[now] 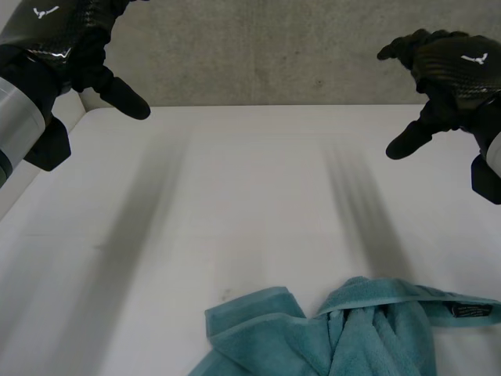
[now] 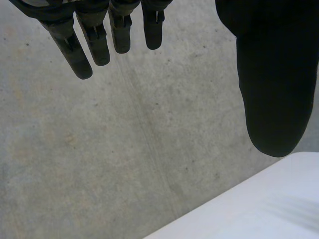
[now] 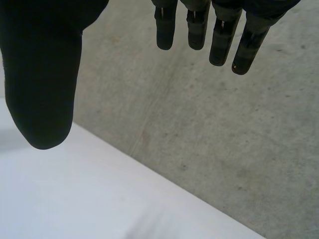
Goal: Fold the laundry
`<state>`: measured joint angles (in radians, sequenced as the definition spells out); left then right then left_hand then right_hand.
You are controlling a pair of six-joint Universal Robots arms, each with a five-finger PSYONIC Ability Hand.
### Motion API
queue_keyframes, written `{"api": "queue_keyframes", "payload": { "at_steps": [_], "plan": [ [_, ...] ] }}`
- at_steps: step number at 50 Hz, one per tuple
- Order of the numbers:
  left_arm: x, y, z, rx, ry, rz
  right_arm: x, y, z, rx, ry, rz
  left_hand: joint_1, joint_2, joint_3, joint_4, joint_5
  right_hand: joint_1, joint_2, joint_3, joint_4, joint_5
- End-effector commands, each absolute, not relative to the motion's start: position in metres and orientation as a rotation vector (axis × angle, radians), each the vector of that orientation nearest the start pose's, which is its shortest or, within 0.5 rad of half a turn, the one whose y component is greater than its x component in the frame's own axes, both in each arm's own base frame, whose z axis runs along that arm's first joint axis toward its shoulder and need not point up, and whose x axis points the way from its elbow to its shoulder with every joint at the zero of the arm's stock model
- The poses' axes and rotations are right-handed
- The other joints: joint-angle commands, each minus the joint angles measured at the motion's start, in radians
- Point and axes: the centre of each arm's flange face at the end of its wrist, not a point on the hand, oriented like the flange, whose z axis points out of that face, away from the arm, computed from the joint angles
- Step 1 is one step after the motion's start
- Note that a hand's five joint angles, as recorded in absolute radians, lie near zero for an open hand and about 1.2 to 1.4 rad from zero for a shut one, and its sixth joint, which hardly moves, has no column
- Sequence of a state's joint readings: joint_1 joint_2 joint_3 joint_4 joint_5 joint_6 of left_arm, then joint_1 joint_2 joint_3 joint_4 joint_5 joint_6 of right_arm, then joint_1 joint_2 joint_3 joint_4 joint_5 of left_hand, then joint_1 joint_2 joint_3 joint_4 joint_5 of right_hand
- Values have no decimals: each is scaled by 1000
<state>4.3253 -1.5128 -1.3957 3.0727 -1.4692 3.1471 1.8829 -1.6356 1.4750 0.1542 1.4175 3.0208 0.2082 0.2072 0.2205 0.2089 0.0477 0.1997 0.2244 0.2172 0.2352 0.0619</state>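
Holding nothing, your left hand (image 1: 69,48) and right hand (image 1: 452,69) hang loose over the table's (image 1: 250,188) far corners; the towel (image 1: 356,333) lies at its near edge.

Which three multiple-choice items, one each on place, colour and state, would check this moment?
1. Where does the towel lie on the table?
A. crumpled at the edge nearest the robot
B. flat at the far edge
C. hanging off a side

2. What colour is the towel?
A. white
B. teal
C. red

3. How are the left hand and right hand?
A. both shut on the towel
B. one pressing the towel
C. both open, raised, apart from the towel

Answers:
1 A: the head view shows it bunched nearest the robot.
2 B: the cloth is teal.
3 C: both wrist views show straight fingers holding nothing.
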Motion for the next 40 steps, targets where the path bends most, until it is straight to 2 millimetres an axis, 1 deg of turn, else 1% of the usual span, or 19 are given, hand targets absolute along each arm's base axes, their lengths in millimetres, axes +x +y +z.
{"api": "queue_keyframes", "payload": {
  "at_steps": [1, 6, 7, 8, 11, 12, 15, 16, 18, 20, 23, 26, 30, 31, 34, 37, 38, 39, 40],
  "plan": [
    [-249, -225, 354, 644, 2364, -2498, 232, -231, 324, -823, 2044, -1998, 17, 18, 5, 16, 3, -25, -50, -43, -61, -62],
    [-258, -222, 320, 816, 2574, -2239, 230, -228, 303, -1043, 2174, -1890, 67, 68, 55, 66, 53, -25, -50, -43, -61, -62],
    [-260, -220, 314, 850, 2611, -2195, 230, -225, 295, -1112, 2216, -1834, 76, 77, 63, 75, 62, -25, -50, -43, -61, -62],
    [-265, -214, 301, 916, 2690, -2101, 229, -223, 291, -1147, 2237, -1802, 79, 80, 66, 78, 65, -25, -50, -43, -61, -62],
    [-274, -203, 279, 1015, 2812, -1935, 223, -220, 273, -1256, 2323, -1675, 79, 80, 66, 78, 65, -25, -50, -43, -61, -62],
    [-279, -192, 264, 1074, 2873, -1829, 223, -217, 269, -1284, 2336, -1640, 82, 83, 69, 81, 68, -25, -50, -43, -61, -62],
    [-282, -178, 248, 1128, 2929, -1707, 219, -213, 257, -1356, 2360, -1555, 85, 86, 72, 84, 71, 44, 19, 26, 8, 7],
    [-282, -173, 237, 1147, 2958, -1648, 216, -215, 254, -1365, 2374, -1550, 85, 86, 72, 84, 71, 44, 19, 26, 8, 7],
    [-281, -170, 227, 1149, 2984, -1597, 209, -220, 248, -1366, 2415, -1527, 93, 94, 81, 93, 79, 47, 22, 29, 11, 10],
    [-280, -164, 213, 1164, 3009, -1531, 195, -228, 239, -1356, 2483, -1489, 111, 112, 99, 110, 97, 61, 37, 44, 26, 25],
    [-281, -159, 202, 1187, 3021, -1498, 186, -231, 229, -1361, 2514, -1429, 111, 112, 99, 110, 97, 82, 57, 64, 46, 45],
    [-286, -152, 190, 1227, 3023, -1480, 180, -234, 215, -1330, 2504, -1343, 123, 124, 110, 122, 109, 187, 163, 170, 152, 151],
    [-292, -147, 181, 1262, 3029, -1472, 170, -236, 205, -1254, 2508, -1273, 184, 185, 172, 184, 170, 255, 230, 238, 220, 218],
    [-297, -141, 173, 1307, 3029, -1446, 169, -236, 202, -1245, 2506, -1258, 237, 238, 224, 236, 223, 258, 233, 241, 223, 221],
    [-299, -138, 166, 1326, 3031, -1413, 166, -234, 195, -1212, 2507, -1213, 258, 259, 245, 257, 244, 290, 265, 273, 255, 253],
    [-302, -137, 158, 1332, 3024, -1390, 166, -234, 191, -1202, 2502, -1193, 407, 408, 395, 406, 393, 343, 319, 326, 308, 307],
    [-303, -138, 156, 1329, 3017, -1398, 165, -236, 186, -1191, 2498, -1171, 480, 481, 468, 480, 466, 491, 467, 474, 456, 455],
    [-304, -139, 154, 1321, 3002, -1420, 165, -237, 184, -1186, 2494, -1165, 652, 653, 640, 652, 638, 583, 558, 566, 548, 546],
    [-305, -141, 153, 1314, 2990, -1444, 165, -237, 184, -1186, 2494, -1165, 741, 742, 729, 741, 727, 584, 559, 566, 548, 547]
  ]
}}
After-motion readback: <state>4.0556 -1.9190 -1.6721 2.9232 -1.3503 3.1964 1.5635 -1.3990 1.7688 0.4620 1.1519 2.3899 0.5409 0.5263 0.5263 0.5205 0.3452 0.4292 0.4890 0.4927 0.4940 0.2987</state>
